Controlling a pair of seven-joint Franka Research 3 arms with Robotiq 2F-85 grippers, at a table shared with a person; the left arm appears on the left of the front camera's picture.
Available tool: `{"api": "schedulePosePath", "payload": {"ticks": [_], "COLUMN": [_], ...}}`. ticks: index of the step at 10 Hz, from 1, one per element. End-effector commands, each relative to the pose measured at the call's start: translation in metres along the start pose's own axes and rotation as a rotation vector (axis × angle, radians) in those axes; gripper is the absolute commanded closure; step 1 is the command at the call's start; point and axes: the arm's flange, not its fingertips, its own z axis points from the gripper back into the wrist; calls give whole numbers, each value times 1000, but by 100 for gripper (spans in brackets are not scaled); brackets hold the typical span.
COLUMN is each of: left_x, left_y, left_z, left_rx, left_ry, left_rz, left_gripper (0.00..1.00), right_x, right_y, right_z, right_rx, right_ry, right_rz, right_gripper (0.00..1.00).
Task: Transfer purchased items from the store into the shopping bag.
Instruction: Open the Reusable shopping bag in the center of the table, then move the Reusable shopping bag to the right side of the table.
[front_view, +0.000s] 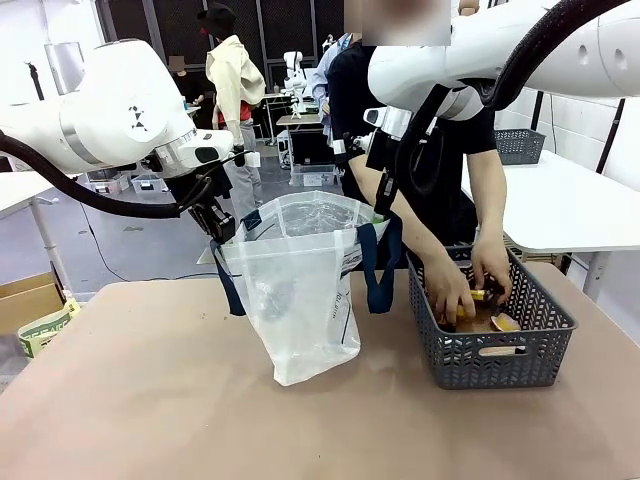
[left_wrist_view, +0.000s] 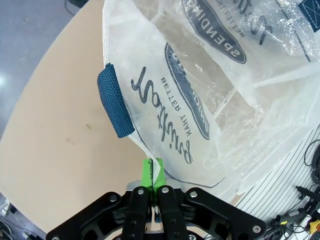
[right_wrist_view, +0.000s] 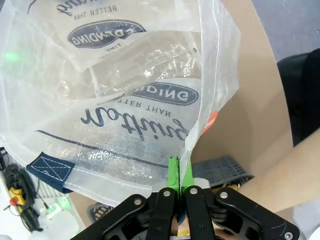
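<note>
The tan bench (front_view: 130, 400) is seen from the robot's side. The shopping bag (front_view: 300, 300) hangs over the middle of the bench, its lowest corner touching the surface and its mouth stretched open between the two arms. It is translucent and whitish, with a navy logo (left_wrist_view: 180, 100) on its side and a navy strap handle (front_view: 380, 270) drooping from the rim.

The left tool (left_wrist_view: 151, 174) has its green pads pressed together on the bag's rim, just beside a strap end. The right tool (right_wrist_view: 179, 172) is likewise clamped on the opposite rim, with the bag wall passing between its pads.

Toward the bench's right edge, near the bag but apart from it, stands the dark grey basket (front_view: 490, 350) with slotted sides. Inside it lie a yellow piece (front_view: 478, 295) and a tan piece (front_view: 505, 322). The rest of its contents cannot be told.

A person (front_view: 440, 180) stands at the far edge and reaches into the basket. One hand (front_view: 450, 295) touches the yellow piece, and the second hand (front_view: 492, 268) is just beside it. Beyond them, a white bench (front_view: 570, 210) carries another grey basket (front_view: 520, 145).
</note>
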Motion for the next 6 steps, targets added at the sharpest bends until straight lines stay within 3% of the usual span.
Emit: {"api": "schedulePosePath", "payload": {"ticks": [1, 6], "left_x": [0, 0], "left_y": [0, 0], "left_z": [0, 0], "left_rx": [6, 6], "left_ry": [2, 2], "left_rz": [12, 12], "left_gripper": [100, 100], "right_x": [0, 0], "right_y": [0, 0], "right_z": [2, 2], "right_rx": [7, 7], "right_ry": [3, 3], "right_rz": [1, 1], "right_gripper": [100, 100]}}
